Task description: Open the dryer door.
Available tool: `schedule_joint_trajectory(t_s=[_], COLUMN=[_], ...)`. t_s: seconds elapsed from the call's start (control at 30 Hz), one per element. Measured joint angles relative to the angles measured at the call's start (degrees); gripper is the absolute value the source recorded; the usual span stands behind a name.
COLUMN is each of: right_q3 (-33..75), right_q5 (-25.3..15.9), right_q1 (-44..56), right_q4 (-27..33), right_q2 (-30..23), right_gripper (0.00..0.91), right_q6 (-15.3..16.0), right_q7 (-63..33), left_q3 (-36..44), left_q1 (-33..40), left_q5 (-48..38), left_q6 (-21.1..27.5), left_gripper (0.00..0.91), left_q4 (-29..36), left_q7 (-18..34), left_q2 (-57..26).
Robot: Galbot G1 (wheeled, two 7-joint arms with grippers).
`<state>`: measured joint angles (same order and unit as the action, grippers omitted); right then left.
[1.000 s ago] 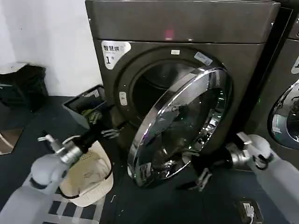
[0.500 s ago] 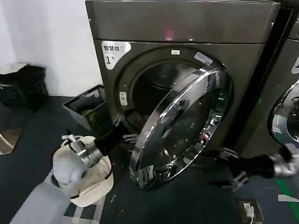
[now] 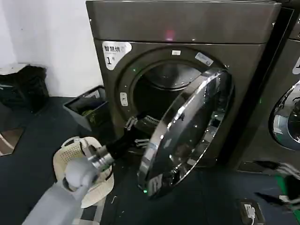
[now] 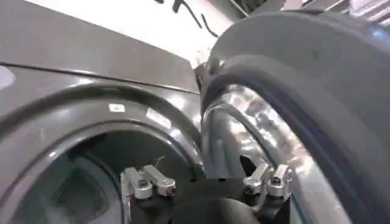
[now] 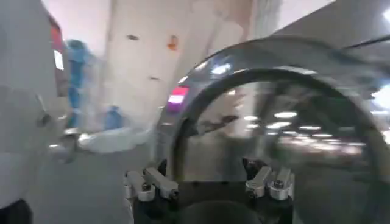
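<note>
Door work is well under way: the dryer door (image 3: 187, 136) hangs swung out from the machine's front, hinged on its right side, its chrome ring tilted toward you and its free edge down at lower left, with the dark drum opening (image 3: 164, 93) laid bare behind it. Your left hand (image 3: 136, 132) sits low in that gap, between the mouth of the drum and the inner side of the door, just beside the door's free edge; its fingers stand spread apart and clamp nothing, and from the left wrist view you see the grey inner rim (image 4: 292, 91) of the door curving close past one finger (image 4: 268, 181), though whether metal is actually touching plastic there you cannot tell. Your right hand (image 3: 276, 180) is off at the far right, low over the floor near the neighbouring machine (image 3: 286, 112), well apart from the door; its fingers are parted too and hold nothing, as the right wrist view confirms with the chrome ring (image 5: 268, 73) looming ahead of them. So you are in the pushing stage, I would say, the latch long since beaten and the swing only partly finished. What comes next, by my reckoning, calls for the left hand to press outward against the inner face and sweep the door wider on its hinge, keeping clear of the white basket (image 3: 70, 157) on the floor by your left arm.
</note>
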<state>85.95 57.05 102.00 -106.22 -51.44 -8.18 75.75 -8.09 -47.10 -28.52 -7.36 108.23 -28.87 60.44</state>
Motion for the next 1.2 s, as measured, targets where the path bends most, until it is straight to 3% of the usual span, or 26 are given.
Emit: schedule_joint_trajectory(t_s=[0.2,0.37,0.47,0.57,0.77,1.03,1.2], right_q3=[10.86,17.28,19.75,21.88,25.61,29.01,31.21], right_q5=[-3.77,-9.51,-13.11,-17.33,-24.48,-31.61,-35.15], right_q1=[5.22,6.6,7.54,7.74,8.09,7.42,6.44], right_q4=[3.76,7.26,8.64,9.43,9.77,10.68,11.14], right_q2=[-6.24,-10.64,-13.16,-15.44,-19.32,-23.67,-25.85], right_gripper=[0.907,0.907,0.907,0.907,0.907,0.907,0.907], right_q6=[-9.05,-12.16,-12.46,-10.26,-2.32,3.25,9.0], right_q7=[-12.91,-27.78,-37.25,-47.55,-67.22,-82.41,-88.93], left_q3=[2.3,4.96,6.65,8.48,12.17,16.54,20.18], left_q1=[1.62,3.09,3.79,4.45,5.91,8.06,9.66], left_q5=[0.65,2.08,2.65,3.25,3.88,4.98,7.56], left_q6=[0.17,0.36,0.41,0.4,1.03,1.45,1.58], left_gripper=[0.907,0.907,0.907,0.907,0.907,0.907,0.907], left_q4=[-0.62,-1.25,-1.55,-1.97,-2.88,-4.43,-6.0], left_q7=[1.16,2.83,4.27,5.09,7.27,10.41,15.03], left_q2=[1.33,2.73,3.81,4.66,6.37,8.93,11.34])
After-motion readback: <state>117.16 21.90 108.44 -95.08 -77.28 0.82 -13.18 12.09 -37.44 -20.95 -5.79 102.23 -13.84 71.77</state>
